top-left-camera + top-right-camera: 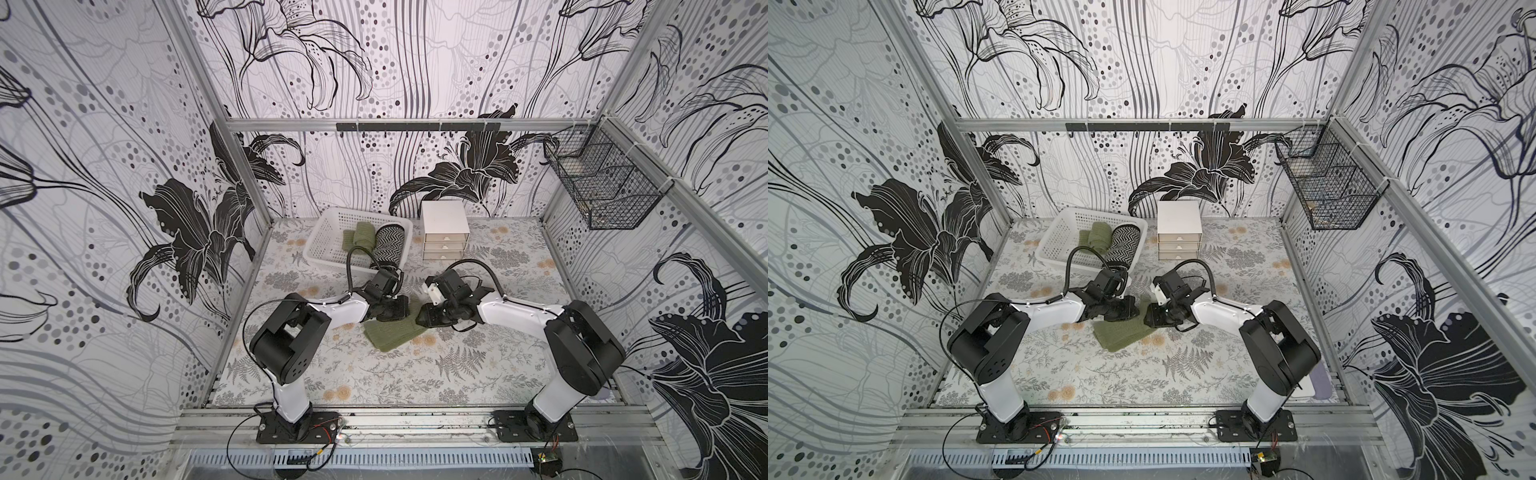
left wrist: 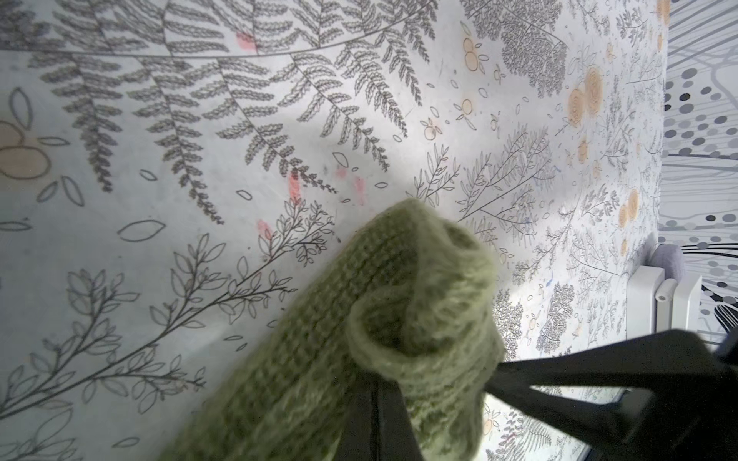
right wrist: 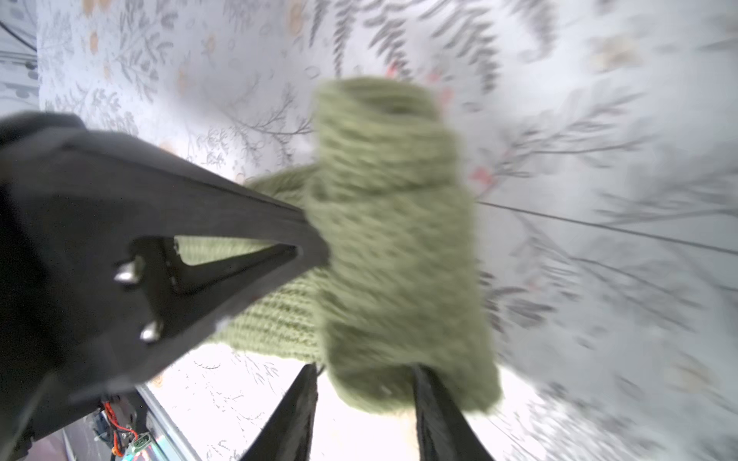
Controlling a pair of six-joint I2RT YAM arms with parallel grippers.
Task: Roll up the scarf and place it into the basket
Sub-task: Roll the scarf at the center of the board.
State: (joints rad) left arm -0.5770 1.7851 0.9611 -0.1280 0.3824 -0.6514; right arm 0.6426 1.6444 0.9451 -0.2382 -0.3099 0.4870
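**Top views:** the scarf (image 1: 390, 332) lies mid-frame on the surface (image 1: 457, 365). Its far end is curled into a small roll & the rest lies flat, running twd the bottom of the frame. The left gripper (image 1: 404, 310) and right gripper (image 1: 421, 318) meet at that roll. The basket (image 1: 328, 232), upper ctr-left, holds a green roll (image 1: 360, 237) and a zigzag roll (image 1: 390, 245), w/ room at its left side. Both top views agree (scarf (image 1: 1121, 332), basket (image 1: 1059, 237)). The drawer unit (image 1: 444, 230) sits just right of the basket, drawers closed.

**Left wrist:** the left gripper (image 2: 439, 383) is pressed together, pinching the scarf's rolled edge.

**Right wrist (blurred):** the right gripper (image 3: 363, 399) is spread, fingers (image 3: 431, 407) either side of the roll's end. Whether they press it can't be told.

**Step:** rolling, early on, w/ most of the length flat. The next move prob. needs a fresh hold at the roll, then both sides turning it together twd the flat end so it stays tight & straight.
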